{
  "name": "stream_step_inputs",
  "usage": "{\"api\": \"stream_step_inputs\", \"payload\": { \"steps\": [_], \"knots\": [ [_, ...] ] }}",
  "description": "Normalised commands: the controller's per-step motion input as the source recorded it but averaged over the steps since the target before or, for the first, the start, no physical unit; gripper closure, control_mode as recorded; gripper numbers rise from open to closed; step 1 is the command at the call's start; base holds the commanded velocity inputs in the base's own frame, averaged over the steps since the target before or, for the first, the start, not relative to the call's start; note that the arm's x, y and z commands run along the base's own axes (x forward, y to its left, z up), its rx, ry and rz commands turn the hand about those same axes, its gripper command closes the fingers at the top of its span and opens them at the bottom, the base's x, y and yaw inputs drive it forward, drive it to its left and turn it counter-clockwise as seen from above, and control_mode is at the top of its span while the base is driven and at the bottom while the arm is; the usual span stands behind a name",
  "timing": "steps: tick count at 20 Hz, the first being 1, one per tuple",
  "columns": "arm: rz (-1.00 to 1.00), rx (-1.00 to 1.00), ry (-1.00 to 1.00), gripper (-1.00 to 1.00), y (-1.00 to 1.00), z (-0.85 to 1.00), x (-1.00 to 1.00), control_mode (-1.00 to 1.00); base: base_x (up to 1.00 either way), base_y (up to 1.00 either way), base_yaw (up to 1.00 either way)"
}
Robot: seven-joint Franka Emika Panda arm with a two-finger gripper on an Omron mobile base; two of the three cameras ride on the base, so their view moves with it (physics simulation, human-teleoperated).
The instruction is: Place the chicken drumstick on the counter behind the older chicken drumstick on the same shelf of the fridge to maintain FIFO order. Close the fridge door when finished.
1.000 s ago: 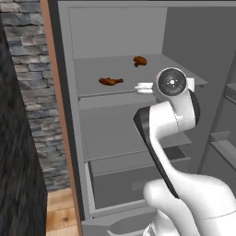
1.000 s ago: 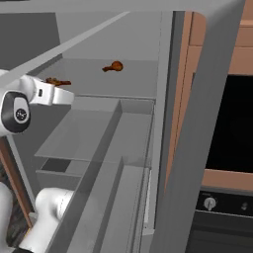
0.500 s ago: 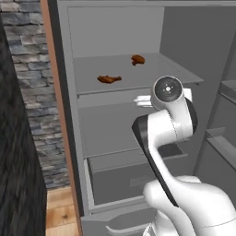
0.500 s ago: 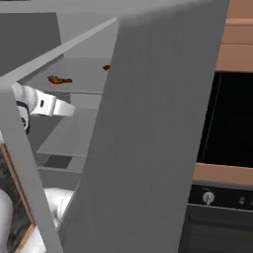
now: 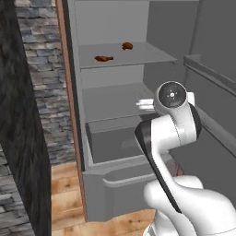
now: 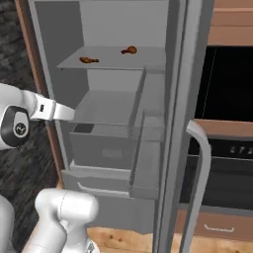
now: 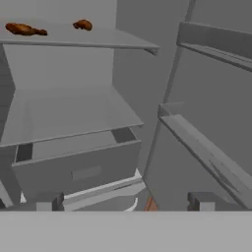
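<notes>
Both drumsticks sit on the fridge (image 5: 69,115) shelf; our fingers (image 7: 123,199) hang apart, empty; next we swing the fridge door (image 6: 173,148) shut.

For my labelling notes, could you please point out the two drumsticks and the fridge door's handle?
Slender orange-brown drumstick (image 5: 103,58), left base view, its middle.
Rounder red-brown drumstick (image 5: 127,45), left base view, meaty end.
Silver bar handle (image 6: 199,163), right base view, upper bar.

You're looking into a tall grey steel-coloured fridge (image 5: 115,23) whose flat shelves and bottom drawer read as smooth, matt grey, and its flat grey door panel (image 6: 180,113) carries a long satin-silver metal bar handle (image 6: 200,183). Beside it you have rough grey stone wall (image 5: 46,87), warm wood-plank floor (image 5: 64,189) and a glossy black oven front (image 6: 230,84). The white robot arm (image 5: 170,133) looks like smooth, slightly glossy plastic.
</notes>
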Motion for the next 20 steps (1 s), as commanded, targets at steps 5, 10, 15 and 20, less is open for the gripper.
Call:
{"api": "stream_step_inputs", "payload": {
  "steps": [5, 10, 15, 20],
  "knots": [
    [0.0, 0.0, 0.0, -1.0, 0.0, 0.0, 0.0, 1.0, -1.0, 0.52, -0.01],
    [0.0, 0.0, 0.0, -1.0, 0.0, 0.0, 0.0, 1.0, -1.0, 0.09, -0.16],
    [0.0, 0.0, 0.0, -1.0, 0.0, 0.0, 0.0, 1.0, -1.0, -0.01, -0.25],
    [0.0, 0.0, 0.0, -1.0, 0.0, 0.0, 0.0, 1.0, -0.97, -0.55, -0.33]
  ]
}}
